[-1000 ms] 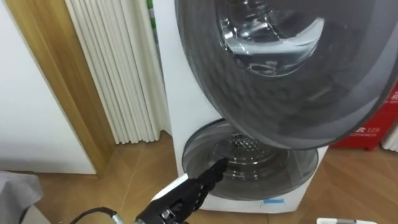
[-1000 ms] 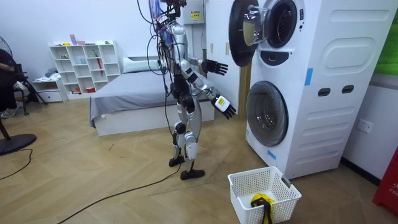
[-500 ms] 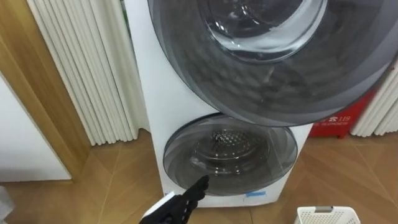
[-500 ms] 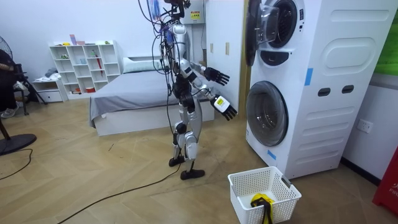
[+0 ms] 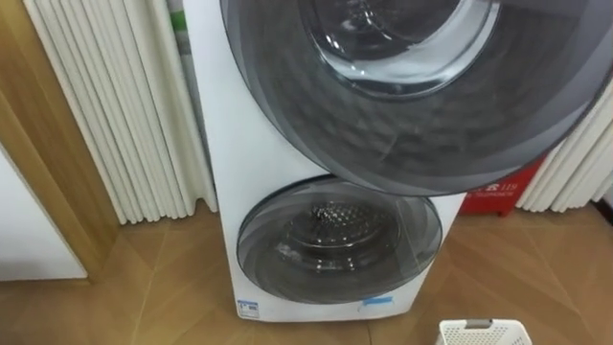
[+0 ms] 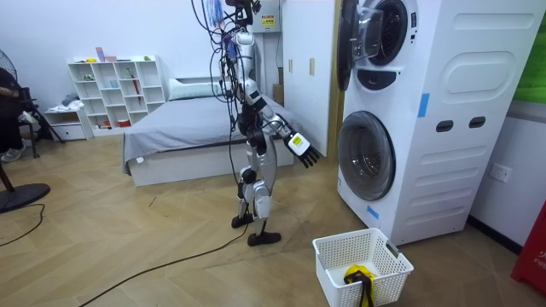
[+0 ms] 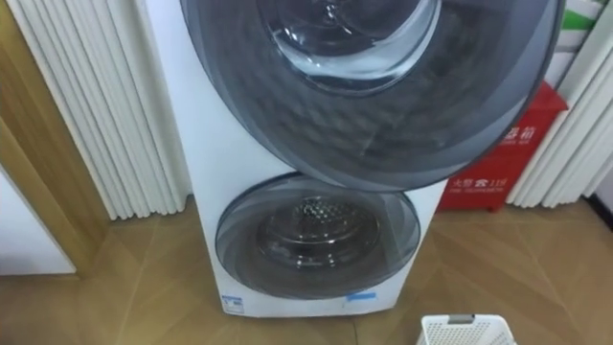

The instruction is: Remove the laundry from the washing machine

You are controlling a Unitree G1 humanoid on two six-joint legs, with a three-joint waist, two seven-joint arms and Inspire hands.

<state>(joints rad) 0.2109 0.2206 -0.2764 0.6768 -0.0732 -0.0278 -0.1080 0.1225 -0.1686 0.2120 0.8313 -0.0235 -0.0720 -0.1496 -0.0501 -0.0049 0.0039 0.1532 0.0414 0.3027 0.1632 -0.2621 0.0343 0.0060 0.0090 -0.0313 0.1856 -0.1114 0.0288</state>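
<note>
The robot stands on the wood floor (image 6: 128, 247), turned toward the stacked washing machine (image 6: 444, 128) and a little way back from it. Its right hand (image 6: 307, 153) is held out low toward the machine, fingers straight and spread, gripping nothing and touching nothing.

Nearest on the floor, to the robot's right in the eye views, is a white mesh basket (image 5: 479, 331), standing just in front of the machine's lower corner. In the room view something yellow and black (image 6: 358, 275) lies in it, too small to tell whether it is clothing.

Next comes the lower door (image 5: 337, 240), round, grey and shut; through its glass the perforated metal drum shows. Above it the upper door (image 5: 421, 96) stands open toward the robot, a big dark grey ring with a clear glass bowl in the middle, and it hides the opening behind it. In the room view the upper drum is a dark hole, so whether clothes lie inside cannot be told.

Left of the machine is a white ribbed panel (image 5: 115, 105) with a wooden frame (image 5: 38, 192) beside it. Right of the machine, further back, a red box (image 5: 503, 187) sits on the floor against more white ribbing.

Behind the robot stand a grey bed (image 6: 188, 128) and a white shelf (image 6: 115, 89)
</note>
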